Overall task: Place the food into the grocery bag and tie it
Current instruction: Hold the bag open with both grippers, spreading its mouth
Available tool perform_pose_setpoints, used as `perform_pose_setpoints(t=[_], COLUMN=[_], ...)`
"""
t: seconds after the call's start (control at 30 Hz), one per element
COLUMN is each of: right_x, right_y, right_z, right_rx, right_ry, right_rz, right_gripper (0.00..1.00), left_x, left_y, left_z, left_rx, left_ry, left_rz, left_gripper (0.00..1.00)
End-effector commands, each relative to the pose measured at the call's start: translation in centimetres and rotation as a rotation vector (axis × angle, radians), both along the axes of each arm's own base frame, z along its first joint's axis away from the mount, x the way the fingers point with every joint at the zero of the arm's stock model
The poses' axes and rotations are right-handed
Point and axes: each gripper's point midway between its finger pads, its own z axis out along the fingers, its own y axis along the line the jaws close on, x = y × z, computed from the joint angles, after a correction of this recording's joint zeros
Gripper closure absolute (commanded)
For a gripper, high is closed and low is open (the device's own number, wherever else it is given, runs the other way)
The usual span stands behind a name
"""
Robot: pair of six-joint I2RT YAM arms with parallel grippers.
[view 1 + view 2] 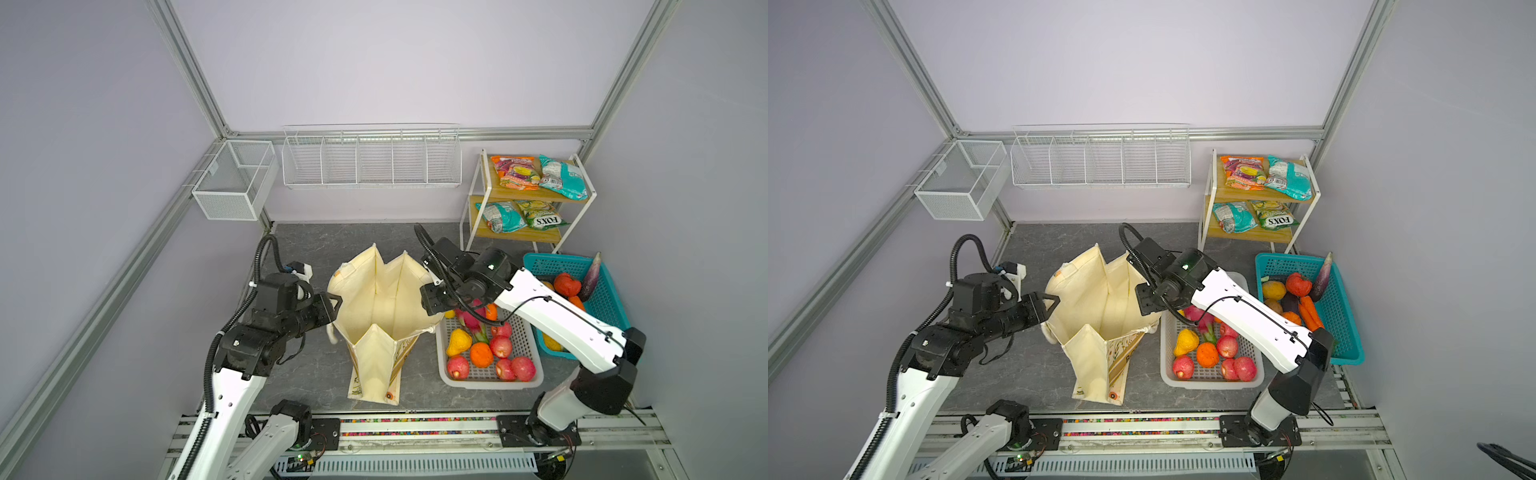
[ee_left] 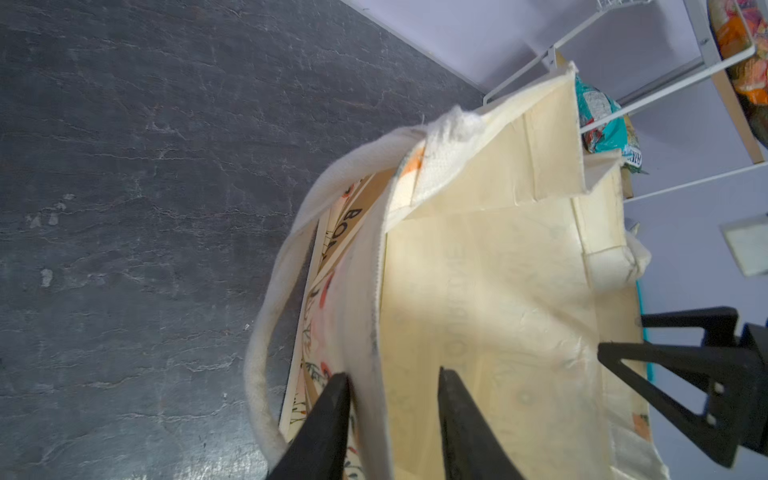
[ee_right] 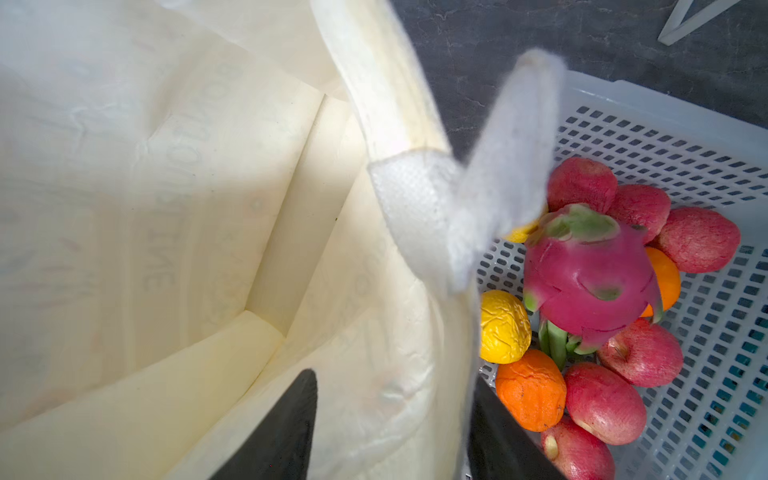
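Observation:
The cream grocery bag (image 1: 382,316) (image 1: 1096,307) stands open and empty in the middle of the dark floor. My left gripper (image 1: 334,303) (image 2: 393,372) is open, its jaws straddling the bag's left rim, with a strap handle (image 2: 266,332) hanging outside. My right gripper (image 1: 428,299) (image 3: 393,376) is open astride the right rim, the bag wall (image 3: 374,332) loose between its fingers. Food lies beside the bag: red apples (image 1: 500,346), an orange (image 1: 481,354), a yellow fruit (image 1: 458,342) and a dragon fruit (image 3: 590,270) in a white basket (image 1: 490,380).
A teal basket (image 1: 611,303) at the right holds an eggplant (image 1: 592,274), carrots and other produce. Snack packets (image 1: 515,172) lie on a two-tier shelf (image 1: 478,195) at the back right. A wire rack (image 1: 372,160) and a mesh box (image 1: 232,178) hang on the walls.

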Motion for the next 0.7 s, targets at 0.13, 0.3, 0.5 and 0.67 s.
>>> perform_pose_setpoints(t=[0.13,0.3,0.5,0.67], right_x=[-0.4,-0.4,-0.3,-0.2], right_y=[-0.2,0.0,0.5,1.9], right_z=[0.0,-0.5,-0.5,0.1], right_rx=[0.018,0.012,0.027,0.066], right_ry=[-0.005,0.003,0.004,0.009], right_rz=[-0.017,-0.018,-0.002,0.036], right_gripper=[0.48,0.68,0.93,0.93], left_x=[0.0,0.0,-0.5,-1.6], left_y=[1.2,1.2,1.2,1.5], left_z=[1.3,0.8,0.2,0.1], left_rx=[0.048,0.054,0.053,0.052], left_ry=[-0.024,-0.008,0.002,-0.001], left_rz=[0.04,0.04,0.034,0.027], left_gripper=[0.79,0.93,1.0,1.0])
